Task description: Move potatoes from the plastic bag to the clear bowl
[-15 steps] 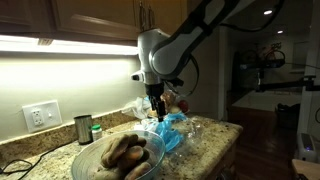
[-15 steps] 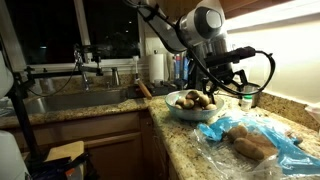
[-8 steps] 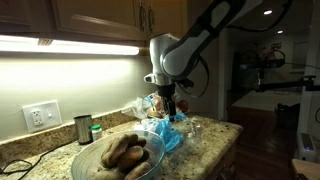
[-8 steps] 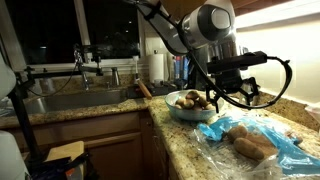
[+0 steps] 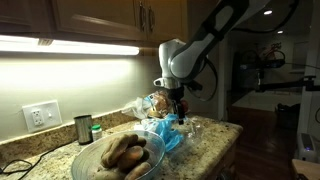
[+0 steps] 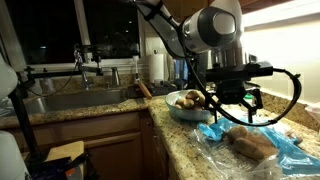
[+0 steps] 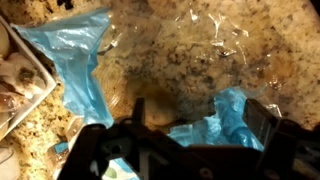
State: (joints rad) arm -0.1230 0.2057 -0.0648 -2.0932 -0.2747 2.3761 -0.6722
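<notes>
A clear bowl [image 5: 118, 158] holds several potatoes [image 5: 122, 152]; it also shows in an exterior view [image 6: 190, 112]. A clear and blue plastic bag [image 6: 268, 150] lies open on the granite counter with potatoes [image 6: 250, 143] in it; it also shows beside the bowl [image 5: 166, 132]. My gripper [image 6: 236, 108] hangs above the bag, just past the bowl, open and empty; it also shows in an exterior view [image 5: 180, 113]. In the wrist view the gripper [image 7: 198, 116] straddles blue plastic [image 7: 225, 112] and a potato [image 7: 150, 110].
A metal cup [image 5: 83, 128] and a green-lidded jar [image 5: 97, 131] stand by the wall outlet [image 5: 40, 115]. A sink [image 6: 70, 100] with a faucet [image 6: 84, 62], a rolling pin [image 6: 145, 90] and a paper towel roll [image 6: 157, 66] lie beyond the bowl. The counter edge [image 6: 175, 150] runs beside the bag.
My gripper has moved sideways above the plastic bag. It stays open and empty. Bowl and bag have not moved.
</notes>
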